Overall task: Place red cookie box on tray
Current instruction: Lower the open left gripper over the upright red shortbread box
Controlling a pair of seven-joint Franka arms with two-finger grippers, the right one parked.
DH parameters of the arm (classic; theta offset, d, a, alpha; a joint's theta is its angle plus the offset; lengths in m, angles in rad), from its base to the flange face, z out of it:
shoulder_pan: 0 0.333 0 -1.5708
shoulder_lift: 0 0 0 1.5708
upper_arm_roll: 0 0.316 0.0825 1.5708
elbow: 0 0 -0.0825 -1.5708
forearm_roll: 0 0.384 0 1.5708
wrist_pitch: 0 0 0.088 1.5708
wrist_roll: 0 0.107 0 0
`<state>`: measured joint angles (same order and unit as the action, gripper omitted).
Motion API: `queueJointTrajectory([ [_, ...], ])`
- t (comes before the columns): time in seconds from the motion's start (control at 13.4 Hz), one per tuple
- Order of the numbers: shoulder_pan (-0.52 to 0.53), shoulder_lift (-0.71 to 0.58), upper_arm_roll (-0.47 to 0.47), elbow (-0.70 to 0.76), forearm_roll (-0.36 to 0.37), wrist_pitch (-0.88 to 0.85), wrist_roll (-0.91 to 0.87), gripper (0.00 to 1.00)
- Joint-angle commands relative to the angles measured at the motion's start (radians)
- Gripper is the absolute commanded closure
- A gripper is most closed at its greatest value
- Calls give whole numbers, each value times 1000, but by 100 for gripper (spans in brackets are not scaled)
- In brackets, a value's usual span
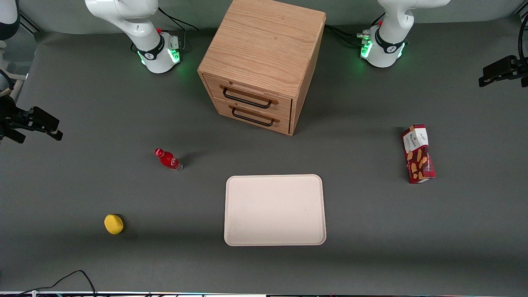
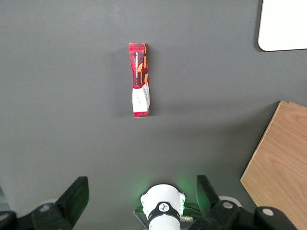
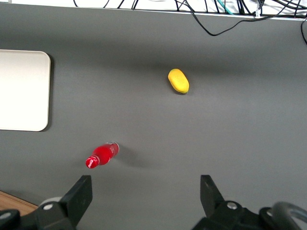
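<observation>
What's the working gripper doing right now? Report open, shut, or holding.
Left gripper: open, holding nothing, high above the table with the slim dark-red cookie box lying apart from it, not yet on the cream-white rectangular tray.

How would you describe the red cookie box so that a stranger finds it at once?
Start at the wooden drawer cabinet, then look toward the working arm's end of the table. There the red cookie box lies alone, apart from the tray; the gripper hovers above, jaws open. Unlike the small red bottle, it is a slim carton with a white label and cookie pictures.
</observation>
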<state>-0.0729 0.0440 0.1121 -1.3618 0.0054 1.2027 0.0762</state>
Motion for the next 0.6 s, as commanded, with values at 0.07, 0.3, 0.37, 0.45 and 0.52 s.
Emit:
queueJointTrajectory([
  [0.07, -7, 25, 0, 47, 2, -54, 16, 0],
  [0.3, -4, 33, 3, -40, 31, -8, 19, 0],
  [0.37, -5, 34, 4, -124, 41, 62, 26, 0],
  [0.45, -5, 33, 4, -220, 47, 157, 37, 0],
  [0.52, -4, 34, 6, -325, 53, 266, 60, 0],
])
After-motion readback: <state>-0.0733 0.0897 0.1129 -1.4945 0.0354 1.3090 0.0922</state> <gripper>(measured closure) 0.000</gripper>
